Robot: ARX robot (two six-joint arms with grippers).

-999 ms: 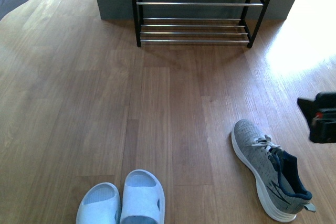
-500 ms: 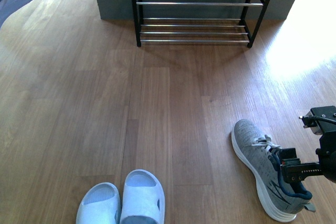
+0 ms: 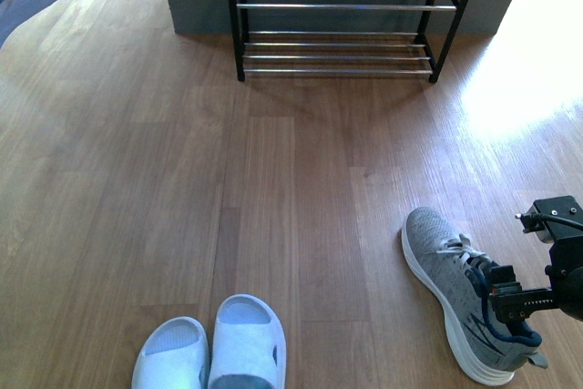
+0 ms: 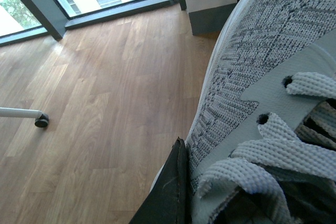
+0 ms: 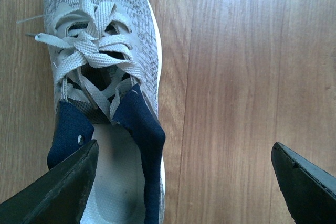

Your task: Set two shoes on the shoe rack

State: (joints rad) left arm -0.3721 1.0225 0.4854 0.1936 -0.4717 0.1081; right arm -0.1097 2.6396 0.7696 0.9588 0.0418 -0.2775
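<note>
1 grey sneaker (image 3: pixel 455 291) below right gripper (image 5: pixel 184 182)

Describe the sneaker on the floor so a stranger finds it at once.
From the shoe rack at the far end, look across the wooden floor to the near right. There lies a grey lace-up sneaker, unlike the pale blue slides at near left.

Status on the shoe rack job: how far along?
Done: nothing yet; the rack has no shoes on its visible tiers. In hand: the left gripper looks to hold one sneaker off the floor; the right gripper is open over the second sneaker, which lies on the floor. Left: grasp it and set both on the rack. The slides sit untouched.
</note>
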